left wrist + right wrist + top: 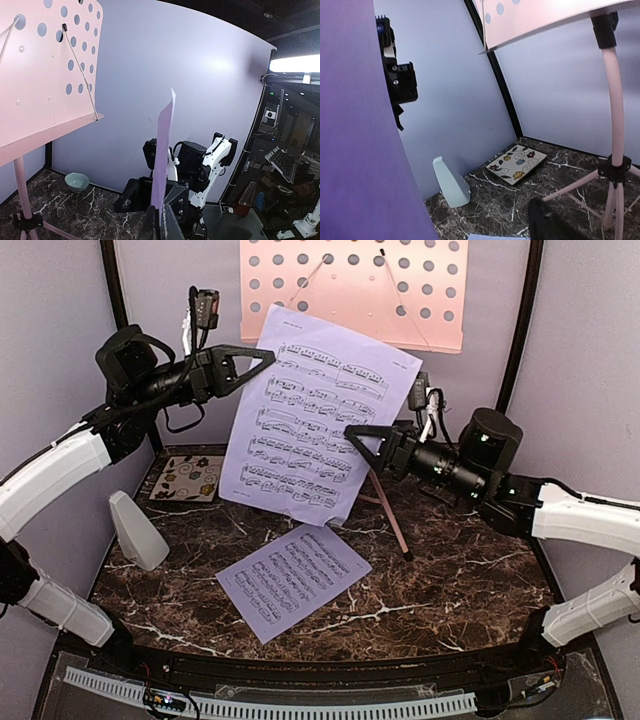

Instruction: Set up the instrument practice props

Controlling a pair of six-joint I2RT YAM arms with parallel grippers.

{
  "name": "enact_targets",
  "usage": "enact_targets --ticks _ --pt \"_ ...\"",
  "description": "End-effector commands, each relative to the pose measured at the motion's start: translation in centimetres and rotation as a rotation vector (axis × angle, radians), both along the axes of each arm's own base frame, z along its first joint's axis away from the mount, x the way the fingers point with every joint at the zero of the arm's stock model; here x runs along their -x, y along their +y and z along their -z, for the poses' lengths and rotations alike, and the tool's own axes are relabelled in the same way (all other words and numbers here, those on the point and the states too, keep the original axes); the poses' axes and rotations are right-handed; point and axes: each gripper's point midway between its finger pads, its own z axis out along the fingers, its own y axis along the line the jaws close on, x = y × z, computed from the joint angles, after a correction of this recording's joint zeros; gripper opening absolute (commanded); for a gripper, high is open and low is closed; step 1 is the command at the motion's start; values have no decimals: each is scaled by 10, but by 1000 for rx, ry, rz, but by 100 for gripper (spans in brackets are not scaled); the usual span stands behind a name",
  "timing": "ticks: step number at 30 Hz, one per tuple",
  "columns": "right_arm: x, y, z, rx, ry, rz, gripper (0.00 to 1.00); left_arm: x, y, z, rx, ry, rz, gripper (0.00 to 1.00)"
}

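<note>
My left gripper (266, 355) is shut on the upper left edge of a pale lavender sheet-music page (315, 410) and holds it upright in the air in front of the pink music stand (352, 288). In the left wrist view the page (164, 150) stands edge-on between the closed fingers (161, 222). My right gripper (358, 437) is open at the page's right edge; in its own view the page (360, 150) hides the left finger. A second page (293, 578) lies flat on the table. The grey pyramid metronome (137, 532) stands at the left.
A floral square tile (188, 478) lies at the back left. A small pale-green bowl (76, 181) sits by the back wall. The stand's thin tripod legs (392, 515) spread over the marble table (450, 580) behind the held page. Walls close in left, right and back.
</note>
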Motion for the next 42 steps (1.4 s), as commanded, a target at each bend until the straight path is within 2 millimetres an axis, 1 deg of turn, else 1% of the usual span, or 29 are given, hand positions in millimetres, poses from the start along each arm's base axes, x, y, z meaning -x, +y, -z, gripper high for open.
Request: enact_targets --ticks 1,2,3,4,5,6,7,10,11,12,13,15,17,18,19,21,23,25,27,28,30,31,32,34,37,39,40,42 --pt "10 4 -55 -117 -81 -67 48 -1 5 -24 51 -18 -40 0" --pt "10 3 -60 -125 -85 -65 35 -5 6 -23 49 -14 -65 0" --pt "9 2 -62 -122 -85 -58 20 -10 6 -22 45 -6 -93 0" --pt "8 1 -65 -116 -84 -46 2 -16 7 -20 37 8 -123 0" --pt "6 0 -65 -98 -78 -31 0 -20 7 -18 24 15 -147 0" --pt "5 -2 -69 -92 -83 -16 0 -25 7 -17 18 19 -177 5" --pt "2 -8 -72 -85 -84 20 0 -29 8 -16 8 21 -202 14" --pt "-3 -25 -80 -44 -98 111 0 -40 13 -3 -43 19 -283 38" --pt "-4 -30 -82 -20 -102 136 0 -44 14 4 -67 18 -313 45" --pt "-4 -36 -79 9 -103 160 0 -48 17 14 -95 19 -344 49" --pt "-3 -44 -90 16 -117 184 0 -51 18 29 -132 15 -367 52" --pt "1 -56 -94 56 -124 215 0 -58 24 59 -202 34 -430 55" --pt "5 -67 -94 97 -125 238 0 -62 33 83 -224 31 -491 57" --pt "7 -72 -91 122 -124 244 0 -63 38 92 -219 27 -519 59" --pt "9 -77 -88 143 -118 254 0 -65 42 104 -223 25 -550 63" --pt "11 -88 -84 175 -99 280 0 -72 45 130 -254 33 -590 66" --pt "15 -100 -82 193 -84 303 0 -81 41 161 -312 56 -589 66" --pt "18 -112 -77 212 -54 330 0 -91 36 187 -345 90 -598 65" --pt "21 -121 -75 223 -35 350 0 -100 27 209 -367 102 -591 64" --pt "21 -126 -74 223 -23 364 0 -104 20 215 -370 101 -583 63" --pt "22 -138 -75 218 -1 403 0 -115 10 222 -374 93 -603 61" --pt "23 -144 -76 213 11 423 0 -115 -2 224 -366 81 -598 61" --pt "23 -149 -75 211 26 441 0 -117 -11 218 -334 55 -603 61" --pt "22 -165 -73 213 58 505 0 -126 -24 213 -290 37 -636 61" --pt "24 -185 -71 212 95 575 0 -143 -49 205 -257 5 -661 61" --pt "26 -191 -70 209 104 585 0 -155 -65 199 -239 -17 -673 63" --pt "27 -192 -71 208 105 583 0 -161 -73 189 -213 -29 -673 63" --pt "28 -191 -71 208 109 575 0 -175 -83 188 -203 -34 -686 63"
